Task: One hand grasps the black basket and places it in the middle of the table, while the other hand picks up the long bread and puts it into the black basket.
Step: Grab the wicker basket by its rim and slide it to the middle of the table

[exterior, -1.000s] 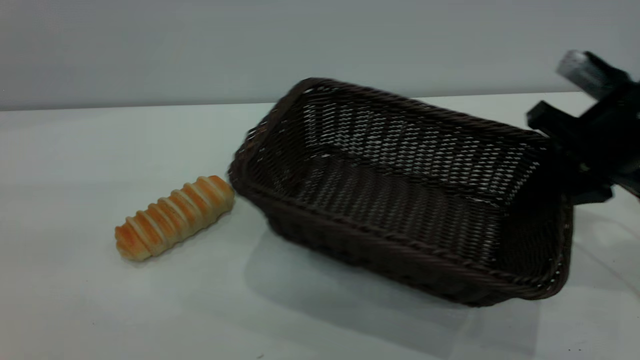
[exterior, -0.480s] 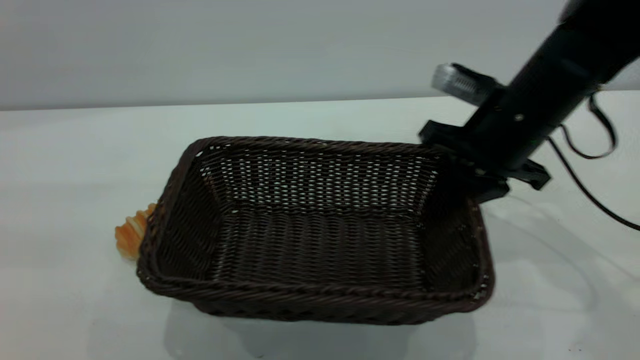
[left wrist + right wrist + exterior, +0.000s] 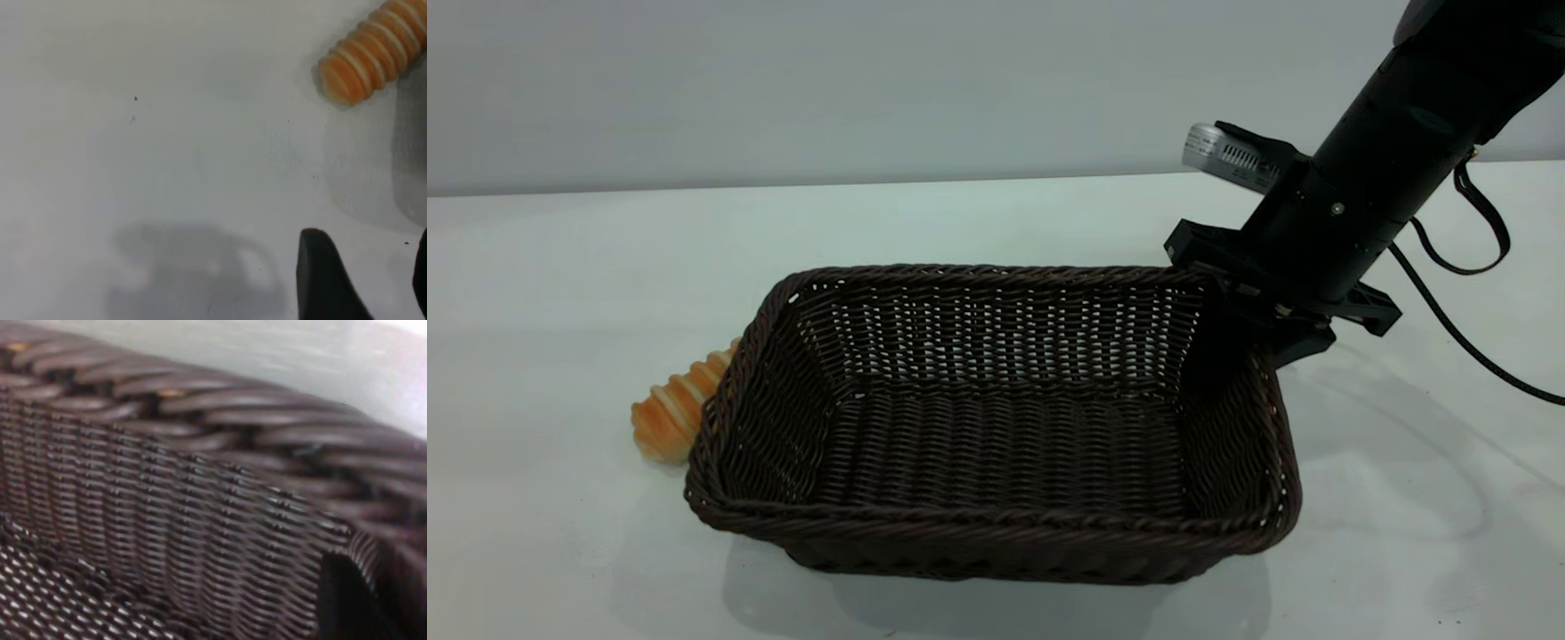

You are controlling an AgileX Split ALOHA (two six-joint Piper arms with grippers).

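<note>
The black basket (image 3: pixel 996 444) stands flat on the table (image 3: pixel 560 267), near its middle. My right gripper (image 3: pixel 1249 322) is opening on the braided rim at the basket's far right corner. In the right wrist view the woven wall (image 3: pixel 173 520) fills the picture, with one dark finger (image 3: pixel 345 600) against its inner side. The long bread (image 3: pixel 674 413) lies on the table at the basket's left end, half hidden behind it. The left wrist view shows the bread (image 3: pixel 373 50) ahead of my left gripper (image 3: pixel 373 280), which is open, empty and above bare table.
The right arm slants up and to the right from the basket corner, with a black cable (image 3: pixel 1467 338) hanging beside it. The table's back edge meets a plain grey wall (image 3: pixel 871 89). The left arm is outside the exterior view.
The right gripper has carried the basket from the right to the table's middle and levelled it. The basket now covers half of the bread. The bread has not moved.
</note>
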